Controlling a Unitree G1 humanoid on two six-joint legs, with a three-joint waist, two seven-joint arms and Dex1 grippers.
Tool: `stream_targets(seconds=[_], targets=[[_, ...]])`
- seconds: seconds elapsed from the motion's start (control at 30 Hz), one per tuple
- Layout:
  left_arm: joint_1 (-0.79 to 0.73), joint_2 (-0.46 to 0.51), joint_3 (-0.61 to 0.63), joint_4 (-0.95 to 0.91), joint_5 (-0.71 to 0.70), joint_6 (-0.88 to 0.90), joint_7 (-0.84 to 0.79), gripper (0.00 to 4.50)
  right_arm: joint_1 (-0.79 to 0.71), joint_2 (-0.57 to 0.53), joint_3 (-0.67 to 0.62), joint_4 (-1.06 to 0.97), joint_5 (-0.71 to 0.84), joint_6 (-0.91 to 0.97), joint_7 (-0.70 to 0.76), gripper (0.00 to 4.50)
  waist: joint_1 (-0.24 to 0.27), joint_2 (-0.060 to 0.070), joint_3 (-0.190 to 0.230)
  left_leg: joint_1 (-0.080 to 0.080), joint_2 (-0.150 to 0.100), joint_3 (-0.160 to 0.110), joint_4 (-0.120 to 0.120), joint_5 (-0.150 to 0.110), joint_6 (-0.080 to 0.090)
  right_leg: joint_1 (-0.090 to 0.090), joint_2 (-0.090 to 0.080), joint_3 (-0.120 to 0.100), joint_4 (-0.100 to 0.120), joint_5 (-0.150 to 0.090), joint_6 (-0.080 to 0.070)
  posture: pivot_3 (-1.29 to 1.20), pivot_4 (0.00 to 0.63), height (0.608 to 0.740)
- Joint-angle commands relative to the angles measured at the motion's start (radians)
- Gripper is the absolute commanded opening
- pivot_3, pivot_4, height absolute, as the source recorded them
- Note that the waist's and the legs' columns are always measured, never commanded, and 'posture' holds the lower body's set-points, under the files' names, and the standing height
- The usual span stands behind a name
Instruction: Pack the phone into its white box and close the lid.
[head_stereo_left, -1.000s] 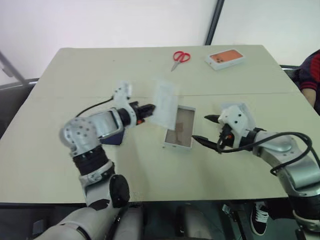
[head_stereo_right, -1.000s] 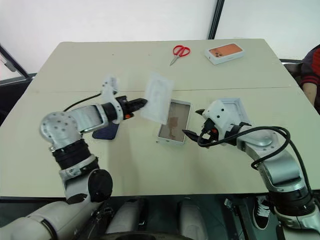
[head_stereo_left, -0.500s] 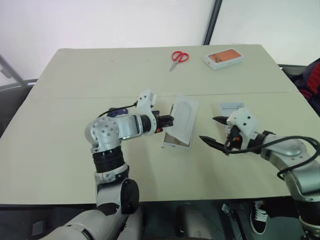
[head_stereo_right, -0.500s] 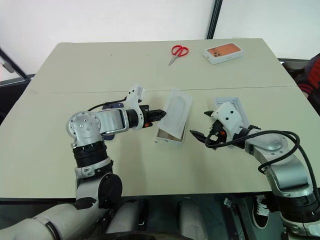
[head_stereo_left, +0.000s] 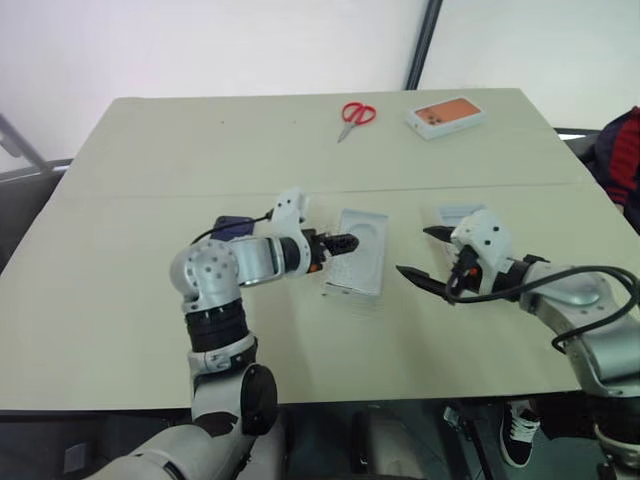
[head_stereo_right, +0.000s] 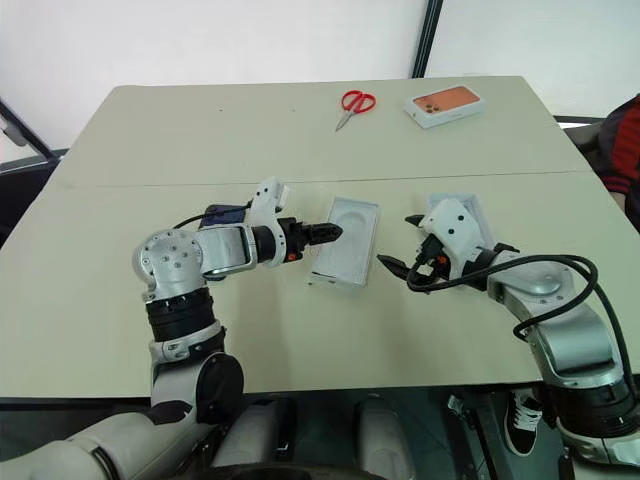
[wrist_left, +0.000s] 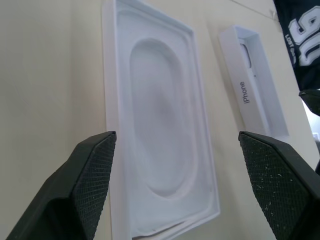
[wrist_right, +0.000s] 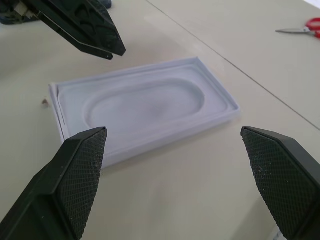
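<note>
The white box (head_stereo_right: 336, 277) sits mid-table, its top covered by a flat white insert (head_stereo_right: 345, 240) with an oval recess that lies level on it. My left gripper (head_stereo_right: 335, 232) hovers at the insert's left edge, open and holding nothing; in its wrist view the insert (wrist_left: 160, 145) lies below the spread fingers. My right gripper (head_stereo_right: 395, 242) stands open just right of the box, empty. The lid (head_stereo_right: 468, 209) lies open side up behind the right gripper. The phone (head_stereo_right: 222, 213), dark navy, lies flat on the table behind my left arm, partly hidden by it.
Red scissors (head_stereo_right: 360, 101) and an orange-topped box (head_stereo_right: 446, 104) lie at the far side of the table. A person's sleeve (head_stereo_right: 625, 130) shows at the right edge. A seam crosses the beige table (head_stereo_right: 120, 300) just beyond the box.
The insert, held tilted above the box in my left gripper, now lies flat on the box. The left gripper has opened and let it go. The right gripper stays put.
</note>
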Motion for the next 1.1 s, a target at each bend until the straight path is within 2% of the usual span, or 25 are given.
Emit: stream_targets(seconds=[0.03, 0.07, 0.17, 0.23, 0.3, 0.33, 0.43, 0.63, 0.73, 0.9, 1.0, 1.03, 1.1], targets=[[0.002, 0.05, 0.028, -0.055, -0.021, 0.005, -0.038, 3.83, -0.044, 0.016, 0.019, -0.022, 0.002, 0.015, -0.01, 4.5, 0.0, 0.0, 0.0, 0.0, 0.0, 0.0, 0.0, 0.0, 0.0, 0.0, 0.0, 0.0, 0.0, 0.0, 0.0, 0.0, 0.15, 0.74], [0.003, 0.069, 0.03, -0.062, -0.019, 0.003, -0.05, 3.86, -0.055, 0.02, 0.028, -0.021, 0.005, 0.026, -0.012, 3.99, -0.002, 0.0, 0.0, 0.0, 0.0, 0.0, 0.0, 0.0, 0.0, 0.0, 0.0, 0.0, 0.0, 0.0, 0.0, 0.0, 0.15, 0.74], [0.063, 0.234, -0.058, -0.121, 0.0, -0.123, -0.147, 3.86, -0.136, 0.057, 0.117, 0.001, -0.028, 0.073, -0.035, 2.78, -0.01, 0.0, 0.0, 0.0, 0.0, 0.0, 0.0, 0.0, -0.001, 0.0, 0.001, 0.0, 0.0, 0.0, 0.0, 0.0, 0.15, 0.74], [0.144, 0.384, -0.181, -0.17, 0.057, -0.286, -0.252, 3.86, -0.206, 0.093, 0.181, 0.052, -0.069, 0.099, -0.06, 1.76, -0.015, 0.001, 0.0, 0.002, 0.001, 0.002, -0.003, 0.002, -0.003, -0.001, 0.001, 0.003, 0.001, 0.0, 0.0, 0.0, 0.15, 0.74], [0.2, 0.482, -0.267, -0.19, 0.099, -0.409, -0.323, 3.86, -0.249, 0.116, 0.215, 0.091, -0.1, 0.111, -0.077, 0.76, -0.004, 0.001, 0.0, 0.003, 0.001, 0.002, -0.005, 0.003, -0.005, -0.002, 0.002, 0.003, 0.001, 0.0, 0.0, 0.0, 0.15, 0.74], [0.248, 0.555, -0.316, -0.205, 0.133, -0.503, -0.392, 3.86, -0.288, 0.131, 0.245, 0.135, -0.145, 0.126, -0.113, 0.11, 0.003, 0.001, 0.0, 0.002, 0.003, 0.002, -0.005, 0.003, -0.006, -0.002, 0.001, 0.003, 0.0, 0.0, -0.001, 0.0, 0.15, 0.74], [0.377, 0.72, -0.389, -0.209, 0.187, -0.689, -0.563, 3.86, -0.378, 0.17, 0.319, 0.268, -0.226, 0.087, -0.124, 0.05, 0.002, 0.001, 0.0, 0.0, 0.001, 0.003, -0.004, 0.003, -0.005, -0.003, -0.001, 0.004, 0.0, 0.0, -0.001, 0.0, 0.15, 0.74], [0.515, 0.812, -0.366, -0.238, 0.195, -0.853, -0.69, 3.86, -0.452, 0.198, 0.413, 0.461, -0.345, -0.045, -0.087, 0.05, 0.0, 0.0, 0.0, -0.001, 0.002, 0.002, -0.003, 0.0, 0.001, -0.004, -0.002, 0.004, -0.001, 0.0, -0.001, 0.0, 0.15, 0.74], [0.564, 0.83, -0.347, -0.253, 0.192, -0.898, -0.714, 3.86, -0.433, 0.193, 0.384, 0.418, -0.298, -0.075, -0.01, 0.05, -0.003, 0.001, 0.0, -0.001, 0.002, 0.002, -0.004, -0.001, 0.001, -0.005, -0.002, 0.004, -0.001, 0.0, -0.001, 0.0, 0.15, 0.74], [0.626, 0.853, -0.336, -0.265, 0.201, -0.927, -0.727, 3.86, -0.346, 0.12, 0.321, 0.27, -0.179, -0.086, 0.168, 0.05, -0.002, 0.001, 0.0, -0.001, 0.003, 0.002, -0.003, -0.002, 0.003, -0.005, -0.001, 0.004, 0.0, 0.0, -0.001, 0.0, 0.15, 0.74], [0.639, 0.856, -0.337, -0.265, 0.204, -0.937, -0.731, 3.86, -0.286, 0.075, 0.29, 0.189, -0.118, -0.044, 0.229, 0.87, 0.001, 0.001, 0.0, -0.001, 0.003, 0.002, -0.003, -0.002, 0.004, -0.003, -0.001, 0.003, 0.0, 0.0, -0.001, 0.0, 0.15, 0.74], [0.641, 0.855, -0.338, -0.268, 0.201, -0.939, -0.736, 3.86, -0.262, 0.061, 0.293, 0.162, -0.122, -0.049, 0.238, 1.53, 0.0, 0.001, 0.0, -0.001, 0.003, 0.001, -0.003, -0.002, 0.004, -0.003, -0.001, 0.002, 0.0, 0.0, -0.001, 0.0, 0.15, 0.74], [0.641, 0.853, -0.351, -0.274, 0.201, -0.945, -0.746, 3.86, -0.206, 0.038, 0.306, 0.103, -0.129, -0.058, 0.248, 2.26, 0.0, 0.001, 0.0, -0.001, 0.003, 0.001, -0.003, -0.002, 0.004, -0.003, -0.001, 0.002, 0.0, 0.0, -0.001, 0.0, 0.15, 0.74]])
